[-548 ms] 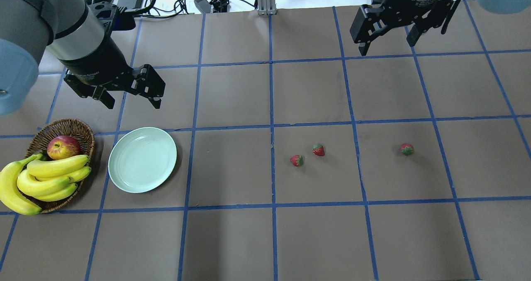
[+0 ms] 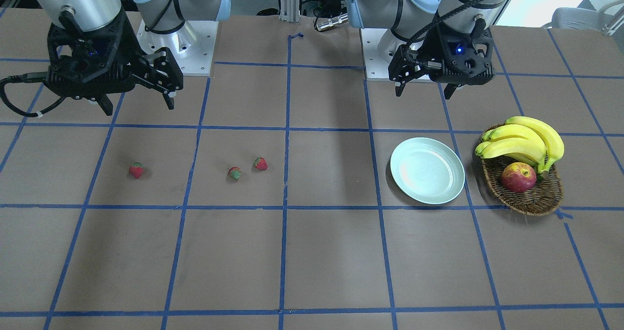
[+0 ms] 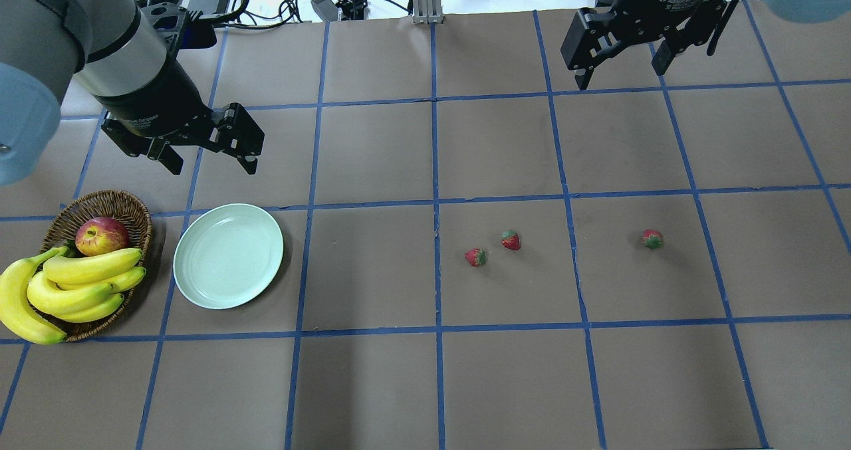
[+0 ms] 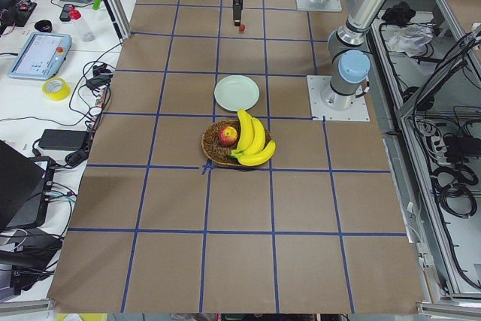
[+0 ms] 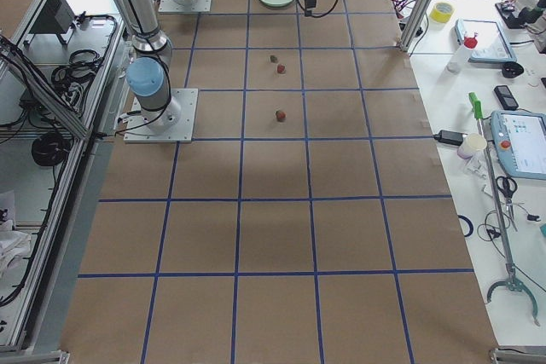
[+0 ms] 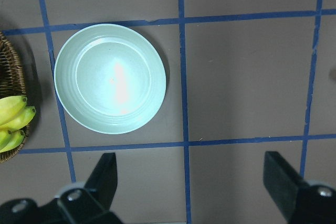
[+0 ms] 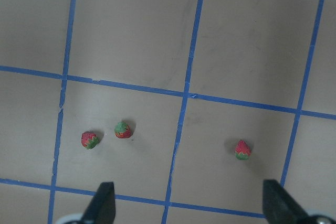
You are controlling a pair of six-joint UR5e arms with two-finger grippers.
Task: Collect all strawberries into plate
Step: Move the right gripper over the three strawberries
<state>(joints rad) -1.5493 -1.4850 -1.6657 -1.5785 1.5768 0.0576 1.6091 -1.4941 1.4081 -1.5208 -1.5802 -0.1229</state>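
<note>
Here, strawberries (image 3: 510, 240) on brown, blue-gridded table (image 3: 372, 144).

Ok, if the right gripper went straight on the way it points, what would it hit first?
Likely bare table: the right gripper points down, open, and the strawberries lie off its line.

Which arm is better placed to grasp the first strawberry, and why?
The right, probably. The open right gripper hangs on the side where all three strawberries lie, and its wrist camera sees them all. The left gripper, also open, hangs by the plate, far from them.
</note>
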